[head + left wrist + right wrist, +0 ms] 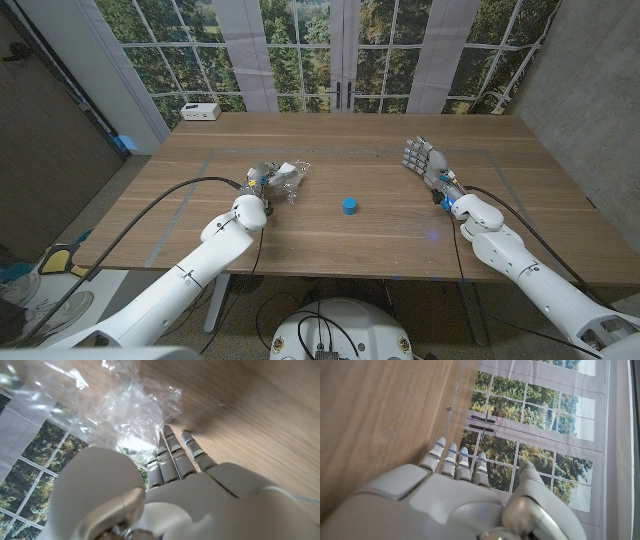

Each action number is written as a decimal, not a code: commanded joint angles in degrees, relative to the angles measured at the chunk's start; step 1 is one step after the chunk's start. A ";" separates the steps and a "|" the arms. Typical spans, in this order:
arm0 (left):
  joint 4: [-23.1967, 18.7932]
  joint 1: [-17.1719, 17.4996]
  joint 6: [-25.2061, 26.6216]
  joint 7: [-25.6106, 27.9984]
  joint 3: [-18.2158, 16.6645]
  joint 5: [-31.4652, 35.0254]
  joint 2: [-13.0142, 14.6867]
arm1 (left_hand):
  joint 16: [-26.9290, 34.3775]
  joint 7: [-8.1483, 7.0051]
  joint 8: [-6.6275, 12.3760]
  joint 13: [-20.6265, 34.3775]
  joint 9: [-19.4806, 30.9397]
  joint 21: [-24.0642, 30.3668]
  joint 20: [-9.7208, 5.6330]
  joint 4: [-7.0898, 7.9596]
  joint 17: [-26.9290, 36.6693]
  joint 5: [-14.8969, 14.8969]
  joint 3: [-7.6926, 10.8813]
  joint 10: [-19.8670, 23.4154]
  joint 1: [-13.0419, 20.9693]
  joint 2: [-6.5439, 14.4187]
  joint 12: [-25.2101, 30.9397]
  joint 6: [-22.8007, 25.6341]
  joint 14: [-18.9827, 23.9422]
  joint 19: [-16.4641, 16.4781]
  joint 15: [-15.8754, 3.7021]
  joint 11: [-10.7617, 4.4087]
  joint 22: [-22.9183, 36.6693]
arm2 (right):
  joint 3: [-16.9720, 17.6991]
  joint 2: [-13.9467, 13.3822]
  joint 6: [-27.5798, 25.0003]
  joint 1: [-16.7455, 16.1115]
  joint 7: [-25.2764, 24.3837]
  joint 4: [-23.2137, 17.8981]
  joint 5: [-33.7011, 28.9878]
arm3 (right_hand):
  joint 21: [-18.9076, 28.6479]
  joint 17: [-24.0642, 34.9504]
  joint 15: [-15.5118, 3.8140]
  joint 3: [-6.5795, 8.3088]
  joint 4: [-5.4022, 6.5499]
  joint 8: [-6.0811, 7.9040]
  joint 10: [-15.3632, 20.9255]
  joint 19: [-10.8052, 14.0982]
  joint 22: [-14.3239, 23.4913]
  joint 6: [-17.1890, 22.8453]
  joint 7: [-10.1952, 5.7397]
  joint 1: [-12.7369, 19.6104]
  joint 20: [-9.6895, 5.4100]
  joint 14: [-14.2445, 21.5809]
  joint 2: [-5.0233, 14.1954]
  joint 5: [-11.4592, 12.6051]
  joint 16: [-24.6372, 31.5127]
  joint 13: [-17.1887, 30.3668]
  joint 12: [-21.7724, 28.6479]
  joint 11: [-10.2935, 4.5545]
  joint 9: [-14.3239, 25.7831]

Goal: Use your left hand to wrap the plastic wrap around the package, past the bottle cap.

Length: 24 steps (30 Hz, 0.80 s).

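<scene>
The left hand (pixel 264 181) holds the crumpled plastic wrap (pixel 288 175) at about ten o'clock on the table (pixel 330 235); in the left wrist view the wrap (pixel 127 410) bunches against the fingers (pixel 172 457). The blue cap (pixel 349 206) sits near the centre, at the wrap's four o'clock. The right hand (pixel 424 160) stands at two o'clock, fingers apart, holding nothing.

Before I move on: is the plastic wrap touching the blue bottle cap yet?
Apart. The head view shows the plastic wrap at the left hand, with a plain stretch of bare table between it and the bottle cap.
</scene>
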 commanded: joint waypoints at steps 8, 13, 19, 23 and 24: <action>-4.34 -3.42 0.06 -2.12 5.70 -0.26 9.59 | -0.04 -1.15 -0.20 -1.64 -0.34 -5.67 2.63 -0.09 0.46 -0.32 -2.44 -27.13 -8.38 -2.23 -1.83 -20.08 -22.04 -11.14 7.18 6.49 0.72 | 0.22 0.36 0.85 -0.25 0.24 -0.05 0.36 | 0.14 0.04 -0.12 0.13 0.14 0.04 0.28 0.55 0.16 -0.19 -0.02 -0.31 -0.09 0.74 0.05 0.23 -0.05 0.19 -0.12 -0.12 0.14; -4.67 -4.15 -0.89 0.19 7.60 3.84 10.45 | -0.17 -1.28 -0.32 -2.28 -0.45 -7.03 2.84 -0.12 0.46 -0.24 -3.11 -31.41 -9.72 -2.76 -1.84 -23.94 -26.10 -13.75 8.54 7.53 0.76 | 0.26 0.32 0.55 -0.31 0.17 -0.16 0.55 | 0.13 0.02 -0.12 0.13 0.15 0.04 0.32 0.56 0.16 -0.18 -0.05 -0.35 -0.11 0.77 0.03 0.24 -0.07 0.19 -0.11 -0.07 0.14; 0.33 -3.08 -14.78 11.33 8.49 12.35 9.89 | 0.70 -2.13 0.46 -3.01 -0.56 -5.75 0.32 0.56 0.53 -0.12 -4.72 -34.30 -12.65 -4.04 -1.34 -24.65 -27.02 -9.59 6.67 6.77 0.77 | 0.15 0.40 -0.03 -0.10 0.73 0.35 1.01 | 0.13 0.00 -0.06 0.15 0.17 0.09 0.34 0.56 0.16 -0.09 -0.02 -0.38 -0.06 0.84 0.04 0.26 -0.09 0.19 -0.11 -0.12 0.14; 3.25 -3.31 -20.28 15.11 8.70 16.63 8.85 | 0.84 -3.31 0.93 -3.46 -0.59 -5.71 -0.63 1.10 0.48 -0.04 -5.01 -34.94 -13.91 -3.64 -1.16 -23.56 -26.96 -9.05 5.49 5.73 0.71 | 0.23 0.28 -0.13 -0.05 0.83 0.43 1.07 | 0.10 0.00 -0.03 0.14 0.24 0.11 0.32 0.51 0.16 -0.04 -0.02 -0.47 -0.09 0.79 0.06 0.26 -0.13 0.19 -0.13 -0.04 0.14; 4.35 -3.11 -22.91 16.00 8.08 15.82 8.17 | 0.65 -3.91 0.90 -3.76 -0.60 -6.20 -1.11 1.57 0.46 -0.01 -4.96 -35.63 -14.66 -2.87 -1.22 -23.58 -27.67 -10.01 5.12 5.50 0.66 | 0.31 0.32 -0.06 -0.11 0.69 0.37 1.11 | 0.09 0.00 -0.03 0.14 0.25 0.11 0.35 0.50 0.16 -0.04 -0.02 -0.48 -0.10 0.78 0.07 0.27 -0.14 0.19 -0.12 -0.12 0.14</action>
